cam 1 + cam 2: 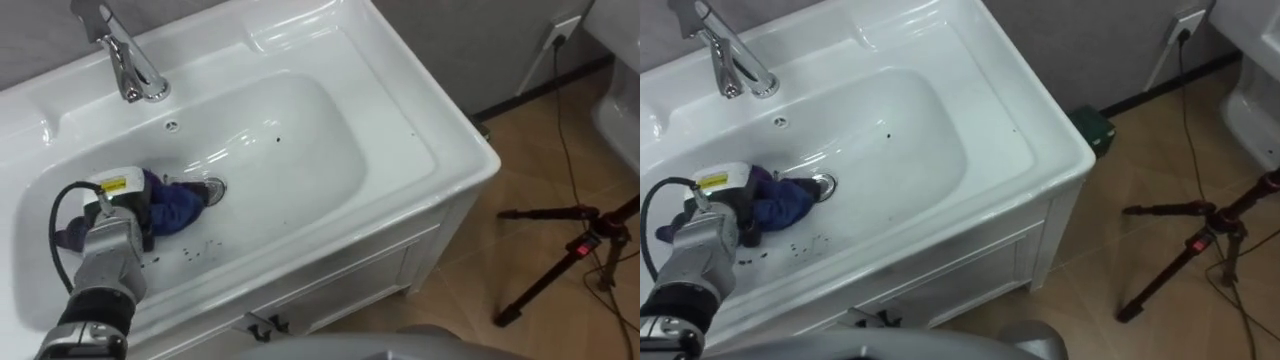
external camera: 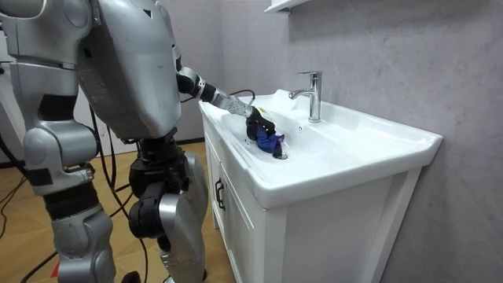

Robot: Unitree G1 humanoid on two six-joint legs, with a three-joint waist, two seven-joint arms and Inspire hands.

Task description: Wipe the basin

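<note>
The white basin (image 1: 300, 130) is set in a white vanity, with a chrome tap (image 1: 125, 55) at its back edge. A dark blue cloth (image 1: 180, 205) lies bunched on the basin floor, right beside the drain (image 1: 213, 190). My left hand (image 1: 120, 215) reaches down into the bowl from the lower left, its dark fingers curled round the cloth's near end. In the room view the same hand (image 2: 255, 124) holds the cloth (image 2: 269, 141) inside the bowl. Small dark specks (image 1: 195, 250) dot the basin floor just in front of the cloth.
I stand at the vanity's front, by its cabinet doors (image 1: 265, 325). A black tripod (image 1: 570, 250) stands on the wooden floor to the right, with a cable running up to a wall socket (image 1: 563, 32). A white fixture (image 1: 620, 100) sits at the far right.
</note>
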